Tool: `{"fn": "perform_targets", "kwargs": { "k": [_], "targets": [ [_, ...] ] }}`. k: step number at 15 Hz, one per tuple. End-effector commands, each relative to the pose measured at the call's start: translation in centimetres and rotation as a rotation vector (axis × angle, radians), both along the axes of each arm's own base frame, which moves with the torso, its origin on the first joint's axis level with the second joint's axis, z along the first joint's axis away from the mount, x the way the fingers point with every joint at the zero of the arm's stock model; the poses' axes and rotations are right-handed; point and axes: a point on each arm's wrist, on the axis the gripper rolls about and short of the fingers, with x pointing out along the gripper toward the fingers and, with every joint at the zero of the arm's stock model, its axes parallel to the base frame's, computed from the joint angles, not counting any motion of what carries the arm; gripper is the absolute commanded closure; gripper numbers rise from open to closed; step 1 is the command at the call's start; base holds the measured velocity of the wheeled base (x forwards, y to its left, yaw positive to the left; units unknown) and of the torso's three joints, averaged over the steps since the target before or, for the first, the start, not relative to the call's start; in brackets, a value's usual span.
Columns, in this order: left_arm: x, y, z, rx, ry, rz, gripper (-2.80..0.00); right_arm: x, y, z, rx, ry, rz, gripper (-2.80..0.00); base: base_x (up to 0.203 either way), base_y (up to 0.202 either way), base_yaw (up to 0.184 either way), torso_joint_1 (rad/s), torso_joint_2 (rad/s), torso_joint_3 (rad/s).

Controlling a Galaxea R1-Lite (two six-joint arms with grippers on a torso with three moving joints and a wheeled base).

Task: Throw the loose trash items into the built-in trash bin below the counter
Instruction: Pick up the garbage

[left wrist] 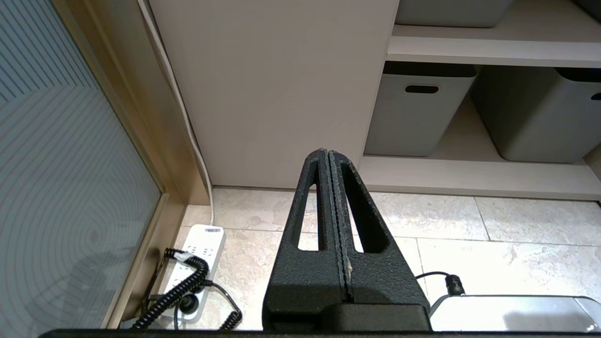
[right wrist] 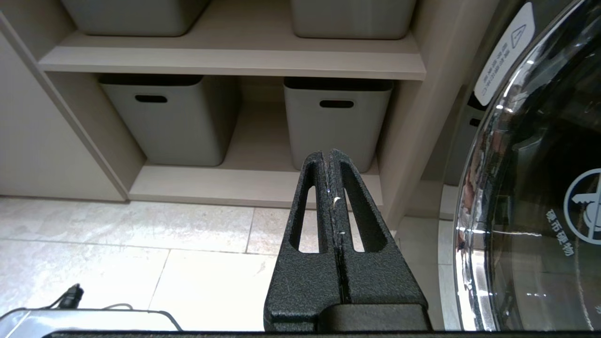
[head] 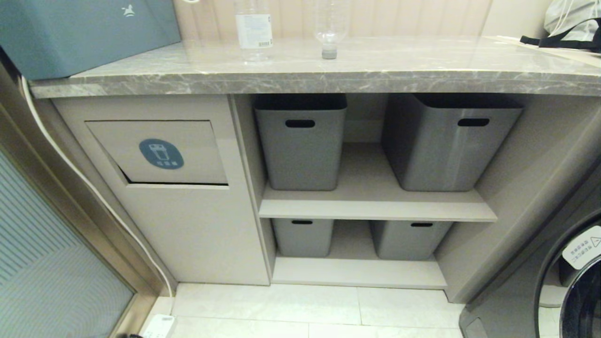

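Two clear plastic bottles stand on the marble counter point(head: 422, 65) near its back. One bottle point(head: 254, 30) stands upright with a white label. The other bottle point(head: 329, 28) is upside down on its grey cap. The built-in trash bin flap point(head: 159, 152), beige with a round blue-grey bin sticker, sits in the cabinet front below the counter's left end. My left gripper point(left wrist: 327, 152) is shut and empty, low near the floor before the cabinet panel. My right gripper point(right wrist: 327, 154) is also shut and empty, low before the bottom shelf. Neither arm shows in the head view.
Grey tubs with slot handles fill the open shelves: an upper left tub point(head: 300, 141), an upper right tub point(head: 450, 141) and two below. A washing machine door point(head: 580, 281) stands at the right. A glass door point(head: 42, 253), a white cable and a power strip point(left wrist: 197, 256) lie left.
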Motion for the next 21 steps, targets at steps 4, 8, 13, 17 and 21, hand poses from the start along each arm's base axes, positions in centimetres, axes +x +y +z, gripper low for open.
{"fn": "perform_targets", "kwargs": {
  "k": [4,8,13,17,21],
  "targets": [
    [0.01,0.00,0.00,0.000,0.002,-0.001,0.00,0.00,0.00,0.00,0.000,0.000,0.000,0.00,0.000,0.000,0.000,0.000,0.00,0.000],
    [0.01,0.00,0.01,0.000,0.001,0.000,0.00,0.00,0.00,0.00,0.000,0.000,0.000,0.00,0.000,0.000,0.000,0.000,0.00,0.000],
    [0.01,0.00,0.01,0.000,0.001,0.000,0.00,0.00,0.00,0.00,0.000,0.000,0.000,0.00,0.000,0.000,0.000,0.000,0.00,0.000],
    [0.01,0.00,0.00,0.000,0.002,0.000,0.00,0.00,0.00,0.00,0.000,0.000,0.000,0.00,0.068,0.000,0.001,0.002,0.00,0.003],
    [0.01,0.00,0.01,0.001,0.001,0.000,0.00,0.00,0.00,0.00,0.001,0.000,0.000,0.00,0.195,0.000,-0.001,0.006,0.00,0.003]
  ]
}}
